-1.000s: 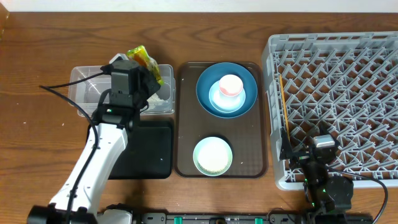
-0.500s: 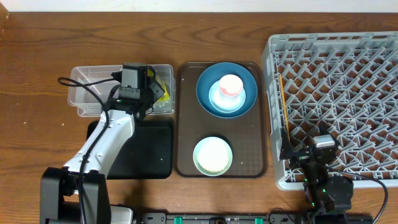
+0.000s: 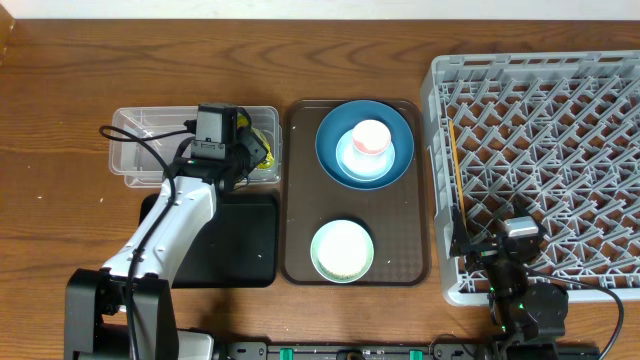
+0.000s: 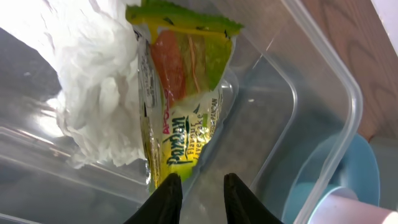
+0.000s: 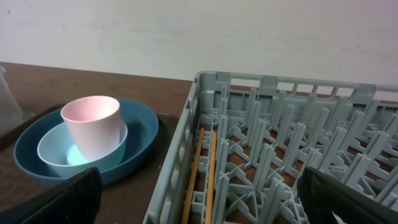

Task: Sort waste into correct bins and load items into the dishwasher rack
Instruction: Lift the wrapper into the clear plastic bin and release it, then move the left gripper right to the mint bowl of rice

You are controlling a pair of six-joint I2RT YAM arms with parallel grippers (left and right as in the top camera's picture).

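Note:
My left gripper (image 3: 238, 150) hangs over the right end of the clear tub (image 3: 135, 150), its jaws a little apart with nothing between them. Just beyond the left fingertip (image 4: 169, 190) the yellow-green wrapper (image 4: 180, 106) lies in the tub against the crumpled white tissue (image 4: 99, 93). The dark-blue plate (image 3: 395, 165) holds the light-blue bowl (image 3: 350, 166) with the pink cup (image 3: 371, 137) standing in it. The mint bowl (image 3: 342, 250) sits nearer the front. My right gripper (image 5: 199, 208) stands wide open and empty at the near left corner of the grey rack (image 3: 560, 130).
Plate and mint bowl rest on a brown serving tray (image 3: 300, 200). A black tray (image 3: 245, 240) lies in front of the tub, partly under my left arm. Two orange chopsticks (image 5: 200, 165) lie along the rack's left edge.
The left gripper came down from above the tub's far edge into the tub with the wrapper, then opened. The wrapper now lies loose inside. The right arm has not moved.

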